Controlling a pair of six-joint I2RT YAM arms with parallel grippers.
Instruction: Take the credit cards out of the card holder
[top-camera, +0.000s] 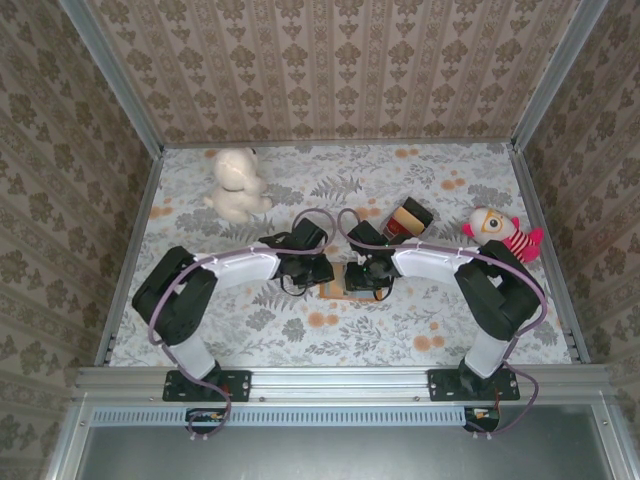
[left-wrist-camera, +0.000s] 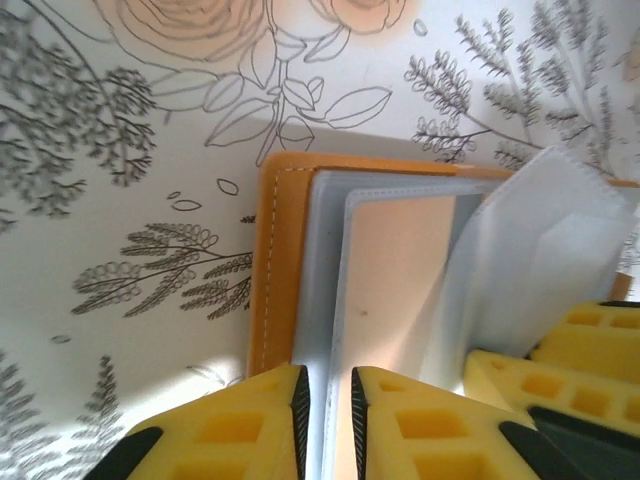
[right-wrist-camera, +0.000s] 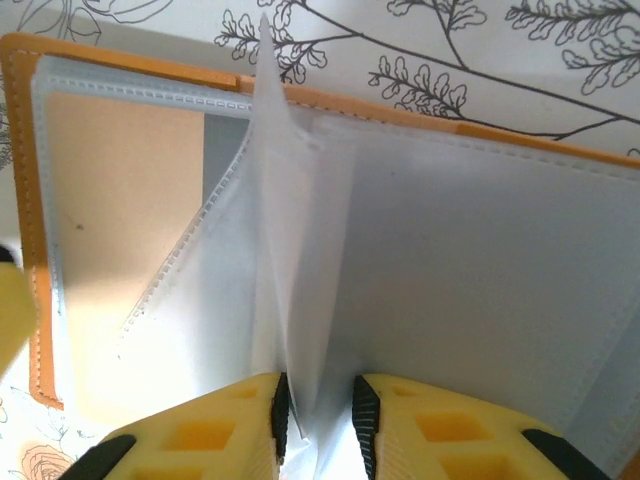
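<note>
The card holder (top-camera: 335, 290) lies open on the floral cloth between both arms, with an orange-tan rim (left-wrist-camera: 275, 270) and blue-grey pocket pages (right-wrist-camera: 480, 260). My left gripper (left-wrist-camera: 328, 400) sits over its left half, jaws a narrow gap apart, with a pocket's stitched edge running between them untouched. My right gripper (right-wrist-camera: 317, 410) is part open around a translucent page (right-wrist-camera: 290, 250) that stands upright from the spine. A pale peach face (left-wrist-camera: 400, 270) shows through one pocket; I cannot tell if it is a card. The credit cards are hidden.
A red, tan and black object lies just behind the right arm. A white plush animal (top-camera: 237, 185) sits at the back left, a red-and-white plush toy (top-camera: 503, 233) at the right. Patterned walls enclose the table.
</note>
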